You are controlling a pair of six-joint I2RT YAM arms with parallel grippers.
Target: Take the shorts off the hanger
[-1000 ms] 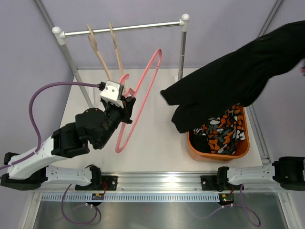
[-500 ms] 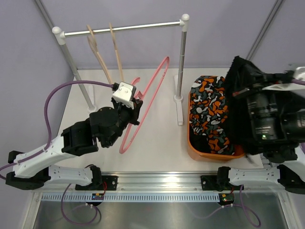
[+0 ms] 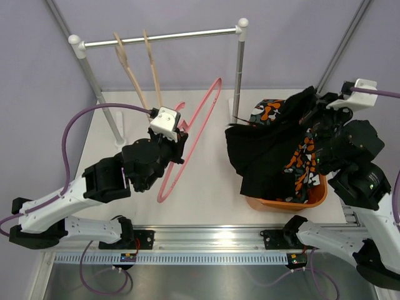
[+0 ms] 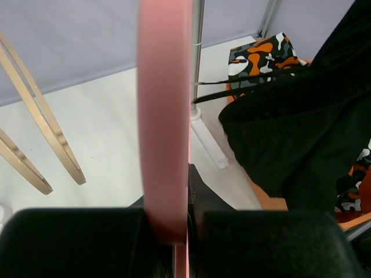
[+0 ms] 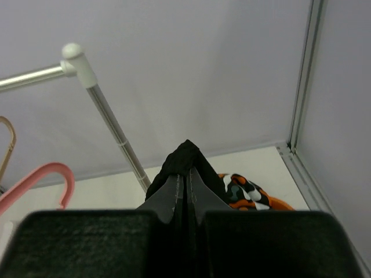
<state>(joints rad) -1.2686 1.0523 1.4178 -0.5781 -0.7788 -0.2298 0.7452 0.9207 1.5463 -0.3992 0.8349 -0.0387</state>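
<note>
My left gripper (image 3: 173, 139) is shut on a pink hanger (image 3: 195, 129) and holds it tilted in the air, bare of cloth; the hanger fills the middle of the left wrist view (image 4: 165, 116). My right gripper (image 3: 310, 112) is shut on a fold of black shorts (image 3: 269, 156), which drape over the orange bin (image 3: 294, 203) and spill past its left rim. In the right wrist view the black cloth (image 5: 185, 159) bunches between my shut fingers. Patterned orange, white and black shorts (image 3: 267, 111) lie in the bin under the black ones. A second black pair cannot be told apart.
A metal rail on two posts (image 3: 159, 37) stands at the back. Two bare wooden hangers (image 3: 134, 69) hang from it. The right post (image 3: 237, 75) stands between the pink hanger and the bin. Enclosure walls close in on both sides.
My right arm swung in from the right and brought the black shorts down over the bin. My left gripper lowered the pink hanger slightly, then held it.
</note>
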